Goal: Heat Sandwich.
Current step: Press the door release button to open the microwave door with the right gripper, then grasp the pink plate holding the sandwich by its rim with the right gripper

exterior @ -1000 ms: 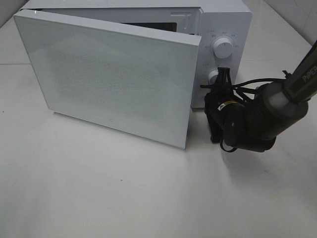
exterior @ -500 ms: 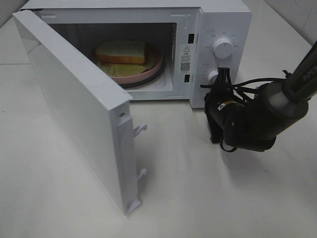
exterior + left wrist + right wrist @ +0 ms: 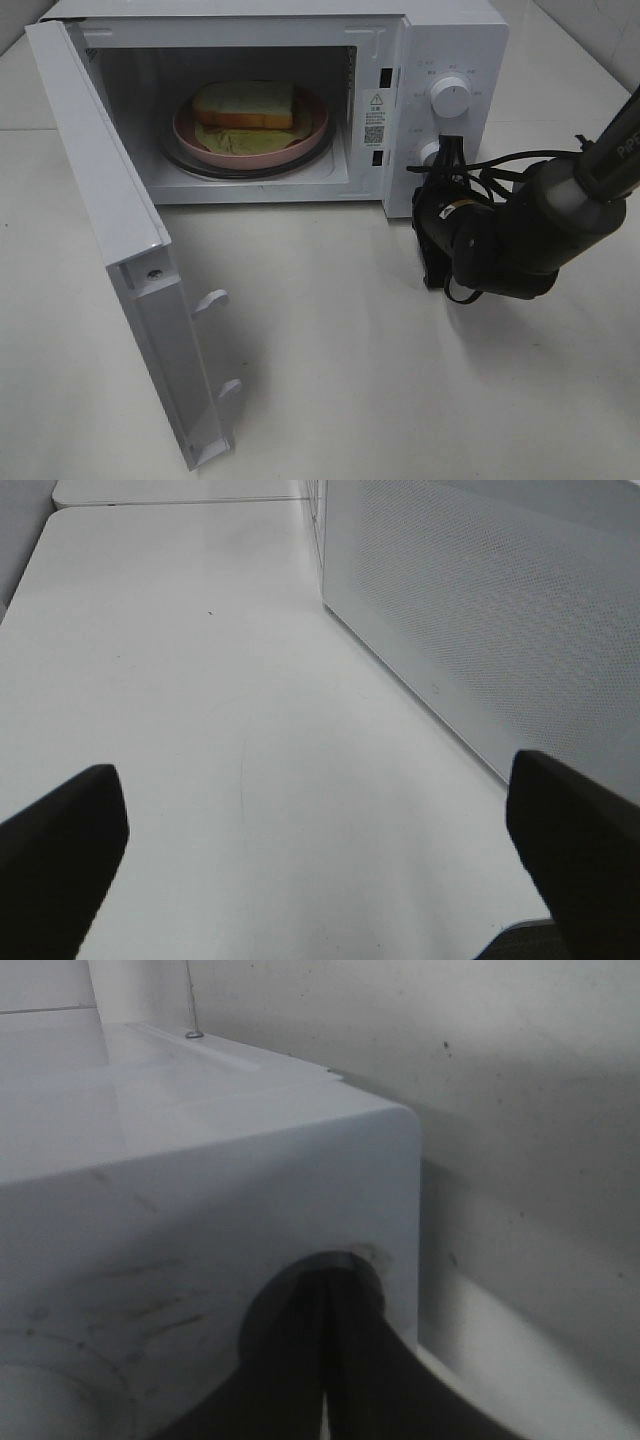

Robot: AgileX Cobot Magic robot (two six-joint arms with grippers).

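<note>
The sandwich [image 3: 245, 103], white bread with tan crust, lies on a pink plate [image 3: 312, 128] inside the white microwave [image 3: 450, 40]. The microwave's door [image 3: 100, 190] stands wide open, swung out to the left. My right gripper [image 3: 450, 148] is shut, and its tips touch the lower control [image 3: 431, 156] on the front panel. The right wrist view shows the same shut gripper [image 3: 322, 1285] pressed into a dark round spot on the panel. In the left wrist view my left gripper [image 3: 315, 780] is open above bare table, beside the door's dotted panel [image 3: 500, 610]. The exterior view does not show it.
An upper knob [image 3: 450, 97] sits above the lower control. The open door reaches out over the front left of the white table [image 3: 350, 380]. The right arm and its cables lie to the right of the microwave.
The microwave door has swung from nearly shut to wide open on the left, uncovering the sandwich and plate. The right gripper has stayed at the lower control.
</note>
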